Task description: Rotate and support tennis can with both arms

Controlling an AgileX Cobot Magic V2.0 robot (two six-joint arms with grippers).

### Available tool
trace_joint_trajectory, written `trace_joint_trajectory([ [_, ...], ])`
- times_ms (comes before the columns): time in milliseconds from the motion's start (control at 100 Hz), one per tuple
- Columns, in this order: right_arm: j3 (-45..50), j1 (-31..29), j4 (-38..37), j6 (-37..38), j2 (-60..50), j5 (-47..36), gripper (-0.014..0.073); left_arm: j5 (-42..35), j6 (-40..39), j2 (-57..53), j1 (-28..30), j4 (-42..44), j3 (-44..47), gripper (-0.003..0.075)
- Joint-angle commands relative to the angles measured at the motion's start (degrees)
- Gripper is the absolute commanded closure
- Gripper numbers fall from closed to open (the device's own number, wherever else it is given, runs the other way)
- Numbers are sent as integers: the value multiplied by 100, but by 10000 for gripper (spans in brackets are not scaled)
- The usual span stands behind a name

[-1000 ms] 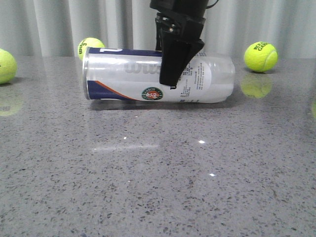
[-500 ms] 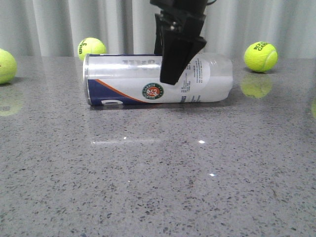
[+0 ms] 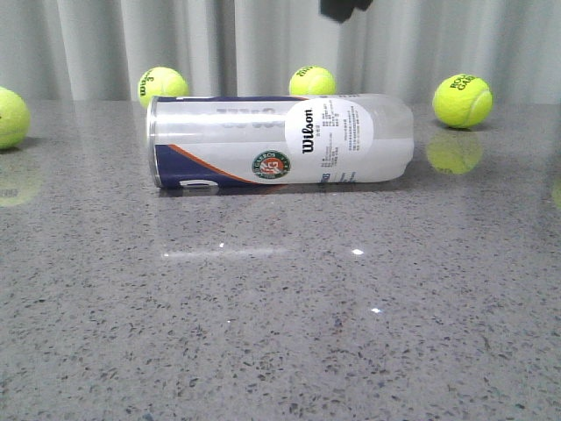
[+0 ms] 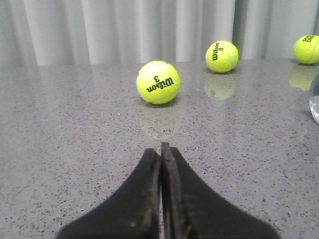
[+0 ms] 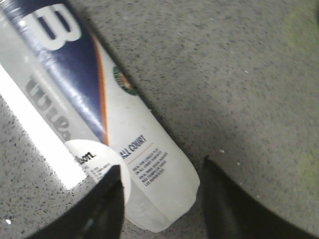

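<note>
The tennis can [image 3: 280, 140] lies on its side on the grey table, its metal-rimmed end to the left and its clear rounded end to the right. The Wilson label and round emblem face the front camera. My right gripper [image 5: 162, 174] hangs open above the can's clear end [image 5: 159, 199], its fingers spread on either side without touching it. Only a black bit of that arm [image 3: 344, 7] shows at the top edge of the front view. My left gripper [image 4: 160, 149] is shut on nothing, low over the table, away from the can, whose rim [image 4: 315, 97] just shows.
Yellow-green tennis balls stand around the can: far left [image 3: 10, 117], behind its left end [image 3: 162, 83], behind its middle [image 3: 311, 81] and back right [image 3: 462, 101]. One ball [image 4: 158, 82] lies straight ahead of the left gripper. A curtain closes off the back.
The right gripper has let go of the can and risen almost out of the front view. The can rolled a little, turning the Wilson label to the front.
</note>
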Motion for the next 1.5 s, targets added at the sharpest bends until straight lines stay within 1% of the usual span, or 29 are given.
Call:
trace_joint_trajectory([
  [0, -171, -11, -345, 1040, -453, -101, 475, -457, -53, -218, 20, -37, 263, 741],
  [30, -171, -11, -436, 1259, -491, -54, 523, -457, -53, -218, 20, -37, 263, 741],
  [80, -171, -11, -544, 1697, -560, 35, 575, -457, -53, -218, 20, -37, 263, 741],
  [170, -171, -51, -613, 2318, -680, 202, 631, -457, -53, -218, 20, -37, 263, 741],
  [270, -171, -95, -613, 2676, -805, 387, 645, -457, -53, -218, 20, -37, 263, 741],
  [400, -159, -147, -548, 2782, -1023, 569, 645, -457, -53, -218, 20, -37, 263, 741],
  [540, 85, -224, -521, 2835, -1407, 380, 645, -457, -53, -218, 20, -37, 263, 741],
  [750, 1191, -637, -471, 3000, -2253, -100, 645, -457, -53, -218, 20, -37, 263, 741],
  [990, 2825, -1162, -437, 3170, -3481, -780, 645, -457, -53, -218, 20, -37, 263, 741],
  [1160, 3831, -1446, -442, 3582, -4375, -1337, 645, -457, -53, -218, 20, -37, 263, 741],
  [1280, 4535, -1565, -442, 3688, -4975, -1751, 645, -457, -53, -218, 20, -37, 263, 741],
  [1490, 5642, -1581, -442, 3692, -5993, -2289, 645, -457, -53, -218, 20, -37, 263, 741],
])
